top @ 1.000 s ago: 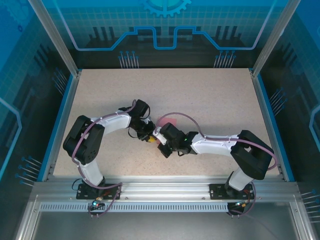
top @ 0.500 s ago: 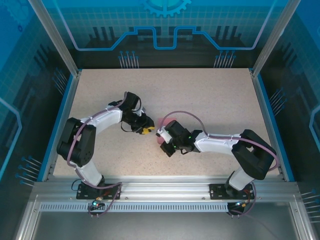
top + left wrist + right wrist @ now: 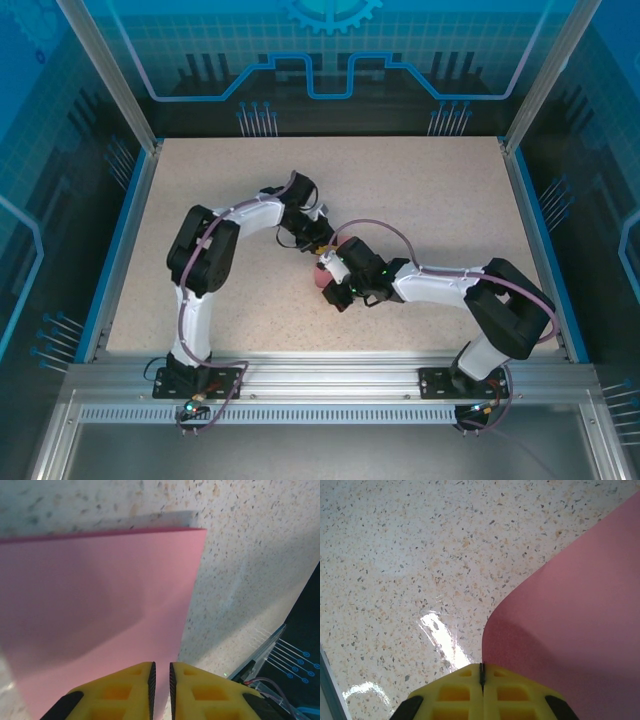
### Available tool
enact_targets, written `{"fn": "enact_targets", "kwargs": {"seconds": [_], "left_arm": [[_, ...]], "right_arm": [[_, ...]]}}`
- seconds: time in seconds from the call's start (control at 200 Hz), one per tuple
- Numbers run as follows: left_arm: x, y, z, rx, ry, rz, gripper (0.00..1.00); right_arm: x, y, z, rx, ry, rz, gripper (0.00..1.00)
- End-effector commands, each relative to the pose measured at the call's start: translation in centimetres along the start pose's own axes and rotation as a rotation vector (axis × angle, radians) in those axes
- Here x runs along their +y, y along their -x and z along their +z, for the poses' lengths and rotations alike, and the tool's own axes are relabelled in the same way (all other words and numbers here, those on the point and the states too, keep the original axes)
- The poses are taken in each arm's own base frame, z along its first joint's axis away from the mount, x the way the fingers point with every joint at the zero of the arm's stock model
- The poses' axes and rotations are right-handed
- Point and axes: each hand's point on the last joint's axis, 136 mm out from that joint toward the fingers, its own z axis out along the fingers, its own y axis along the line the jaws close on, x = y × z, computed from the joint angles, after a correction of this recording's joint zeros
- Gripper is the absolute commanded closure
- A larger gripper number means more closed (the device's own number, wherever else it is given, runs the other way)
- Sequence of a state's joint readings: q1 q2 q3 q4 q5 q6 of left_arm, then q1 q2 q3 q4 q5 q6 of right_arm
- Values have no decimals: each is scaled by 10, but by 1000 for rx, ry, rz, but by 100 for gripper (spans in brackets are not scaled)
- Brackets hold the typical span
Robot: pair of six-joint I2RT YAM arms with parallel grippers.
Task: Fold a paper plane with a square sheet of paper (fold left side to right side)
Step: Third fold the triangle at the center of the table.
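- The salmon-pink sheet of paper [image 3: 100, 590] is found around the middle of the counter [image 3: 430, 200], well apart from all four edges. In the top view it is largely covered by the two claws.
- In the left wrist view the sheet is seen spread over the speckled counter. One straight edge and a corner are seen toward the top, and a shadow is thrown along that edge.
- The left claw [image 3: 160, 667] is held over the sheet, its yellow fingers [image 3: 120, 690] set nearly together with only a thin slit between them. No paper is pinched in that slit.
- The right claw [image 3: 482, 667] is clenched, with its fingers [image 3: 515, 692] pressed together without a gap. The sheet's curved edge is met right at their seam, so the paper is grasped there.
- In the right wrist view the sheet is seen bowed, with bare counter to its left.
- In the top view the claws are seen just beside each other, the left one nearer the far edge.
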State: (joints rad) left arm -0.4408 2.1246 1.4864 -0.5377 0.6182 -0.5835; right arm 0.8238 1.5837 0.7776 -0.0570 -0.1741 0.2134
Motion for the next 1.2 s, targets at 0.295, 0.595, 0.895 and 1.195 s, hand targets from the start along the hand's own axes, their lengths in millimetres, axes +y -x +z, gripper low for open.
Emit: {"fn": "enact_targets", "kwargs": {"seconds": [0.295, 0.595, 0.895, 1.195], "left_arm": [[40, -8, 32, 85, 135, -9, 85], [52, -14, 37, 97, 161, -25, 86], [51, -14, 36, 95, 162, -27, 86], [52, -16, 37, 98, 164, -26, 86]], "right_arm": [[-16, 0, -3, -5, -19, 75, 100], [-48, -9, -2, 43, -131, 170, 100], [-65, -11, -3, 45, -193, 236, 100], [-77, -12, -5, 42, -234, 268, 100]]}}
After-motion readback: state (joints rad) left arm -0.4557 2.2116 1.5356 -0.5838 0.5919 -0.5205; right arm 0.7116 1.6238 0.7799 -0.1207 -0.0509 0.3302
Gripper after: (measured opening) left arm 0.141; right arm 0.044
